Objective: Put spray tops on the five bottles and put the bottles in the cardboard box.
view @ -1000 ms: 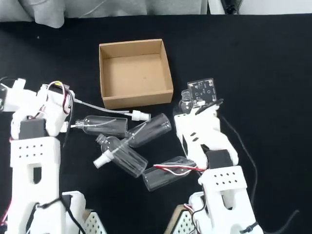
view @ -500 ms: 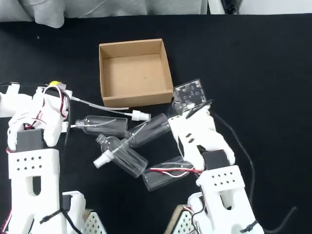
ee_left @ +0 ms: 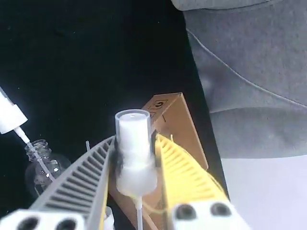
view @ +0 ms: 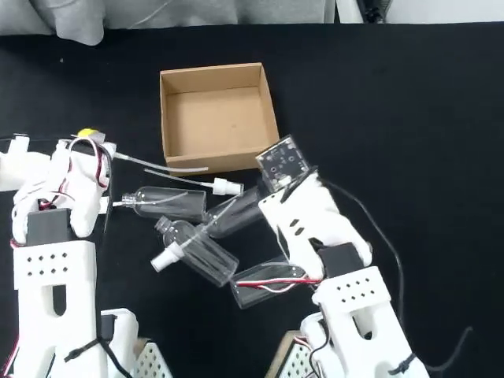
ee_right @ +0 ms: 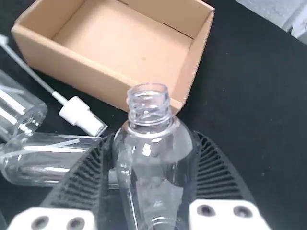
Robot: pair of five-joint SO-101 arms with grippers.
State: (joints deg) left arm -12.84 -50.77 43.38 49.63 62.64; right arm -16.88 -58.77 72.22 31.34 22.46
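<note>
- Since each top has to go onto a bottle neck, the left fingers are clenched on a spray top, its tube running back between them.
- The right fingers grasp a bottle by its body, leaving the open neck clear past the fingertips, probably to receive that top.
- The cardboard box stands open just beyond those fingers.
- Loose bottles lie on the desk between both pairs.

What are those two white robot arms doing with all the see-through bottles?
The left gripper holds a white plastic spray top. The right gripper holds a clear plastic bottle with its neck open. Other clear bottles lie on the black table, and no bottle is in the brown cardboard box yet.
</note>
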